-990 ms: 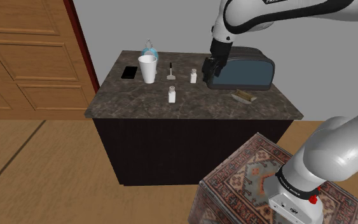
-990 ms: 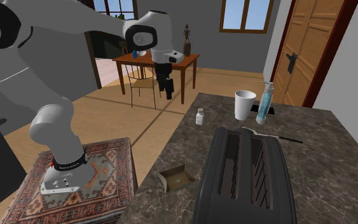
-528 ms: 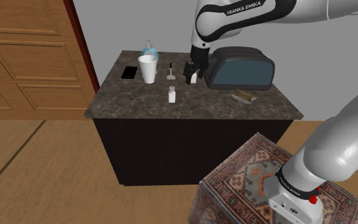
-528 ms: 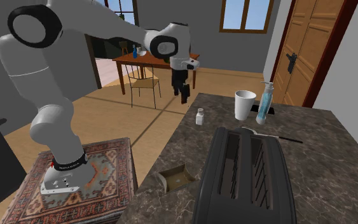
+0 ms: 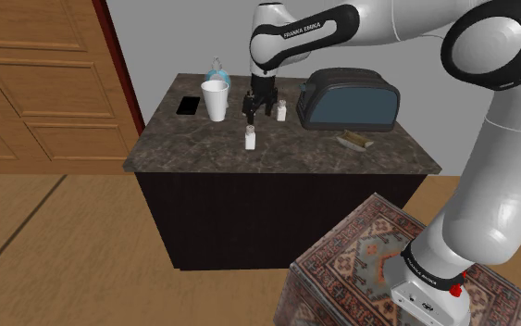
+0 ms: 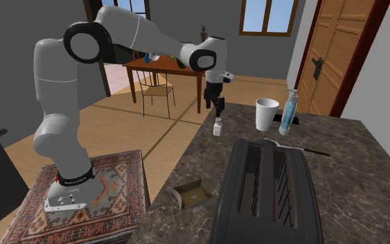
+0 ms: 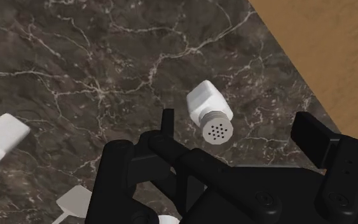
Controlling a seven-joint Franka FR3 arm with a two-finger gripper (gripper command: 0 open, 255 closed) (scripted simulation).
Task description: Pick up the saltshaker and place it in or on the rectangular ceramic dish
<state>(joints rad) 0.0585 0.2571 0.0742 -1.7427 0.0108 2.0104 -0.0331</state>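
Note:
The saltshaker (image 5: 250, 138) is a small white bottle with a grey holed cap, standing near the front edge of the dark marble counter (image 5: 193, 146). It also appears in the second exterior view (image 6: 217, 127) and the wrist view (image 7: 209, 111). My black gripper (image 5: 252, 113) (image 6: 217, 106) hangs just above it, open. In the wrist view the shaker stands below the gripper (image 7: 241, 130), between the spread fingers and closer to one finger (image 7: 167, 124); nothing is held. The rectangular dish (image 5: 353, 141) (image 6: 195, 194) lies in front of the toaster, apart from the shaker.
A dark toaster (image 5: 353, 100) (image 6: 266, 190) stands at the shoulder view's right. A second white shaker (image 5: 281, 111) (image 7: 2, 137), a white cup (image 5: 215, 99), a blue soap bottle (image 5: 217, 69), a black phone (image 5: 189, 106) and a slim utensil (image 6: 304, 147) share the counter. A wooden door (image 5: 36, 83) stands at left.
The arm has swung from out past the counter's edge toward the shoulder view's left and come down above the saltshaker. The fingers stayed open. Nothing on the counter moved.

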